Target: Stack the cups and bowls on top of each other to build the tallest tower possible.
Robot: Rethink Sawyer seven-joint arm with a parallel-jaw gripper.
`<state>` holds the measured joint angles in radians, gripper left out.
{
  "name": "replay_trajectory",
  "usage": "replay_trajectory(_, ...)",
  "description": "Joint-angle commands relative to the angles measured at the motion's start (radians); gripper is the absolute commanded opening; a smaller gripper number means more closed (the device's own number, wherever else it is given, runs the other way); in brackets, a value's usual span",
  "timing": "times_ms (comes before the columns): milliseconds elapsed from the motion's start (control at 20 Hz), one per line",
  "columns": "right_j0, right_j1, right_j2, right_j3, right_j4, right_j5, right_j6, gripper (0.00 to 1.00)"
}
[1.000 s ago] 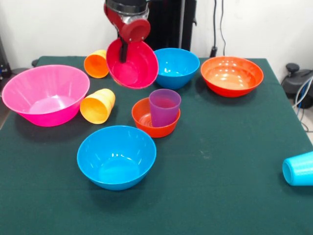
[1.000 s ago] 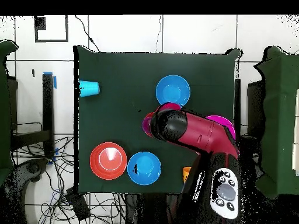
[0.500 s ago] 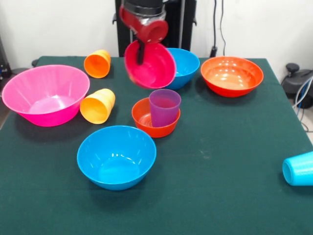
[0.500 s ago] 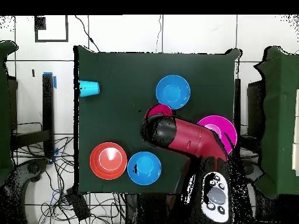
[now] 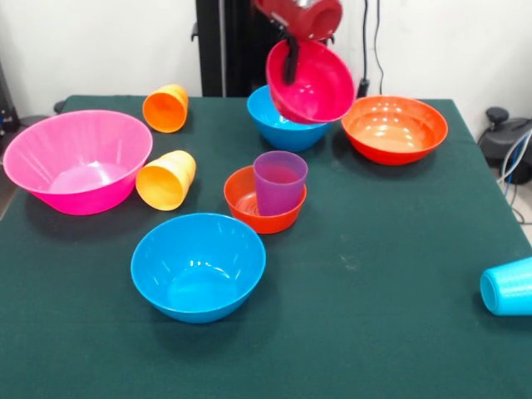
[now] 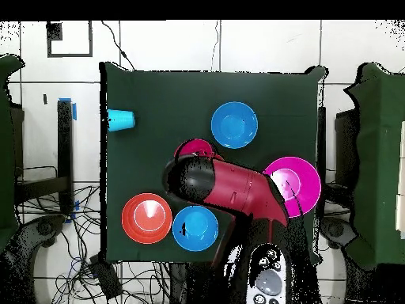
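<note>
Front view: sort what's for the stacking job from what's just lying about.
For the job: magenta bowl held by the gripper; purple cup in small orange bowl; the other bowls and cups.
Just lying about: cables beyond the table's edge.

Glossy plastic magenta bowl (image 5: 312,83) at top centre, shiny large pink bowl (image 5: 76,160) at left, translucent purple cup (image 5: 279,183) mid-frame, matt green cloth-covered counter (image 5: 391,266)

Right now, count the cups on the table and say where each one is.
4. Orange cup on its side behind the pink bowl; yellow-orange cup on its side beside that bowl; purple cup upright in the small orange bowl; blue cup at the right edge.
</note>
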<state>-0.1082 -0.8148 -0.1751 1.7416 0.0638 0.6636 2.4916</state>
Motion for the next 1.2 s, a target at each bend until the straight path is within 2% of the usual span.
replay_trajectory(50, 0.023, 0.031, 0.055, -0.003, 0.023, 0.086, 0.093, 0.0)
replay_trajectory(200, 0.022, 0.063, 0.036, -0.023, -0.027, 0.054, 0.055, 0.0)
replay_trajectory(450, 0.007, 0.104, 0.04, -0.017, -0.046, -0.015, 0.035, 0.0)
replay_trajectory(700, 0.028, 0.159, 0.015, -0.072, -0.117, 0.022, -0.01, 0.0)
replay_trajectory(950, 0.008, 0.201, 0.046, -0.073, -0.119, -0.051, -0.013, 0.0)
replay_trajectory(1200, -0.012, 0.207, 0.061, -0.053, -0.108, -0.092, -0.008, 0.0)
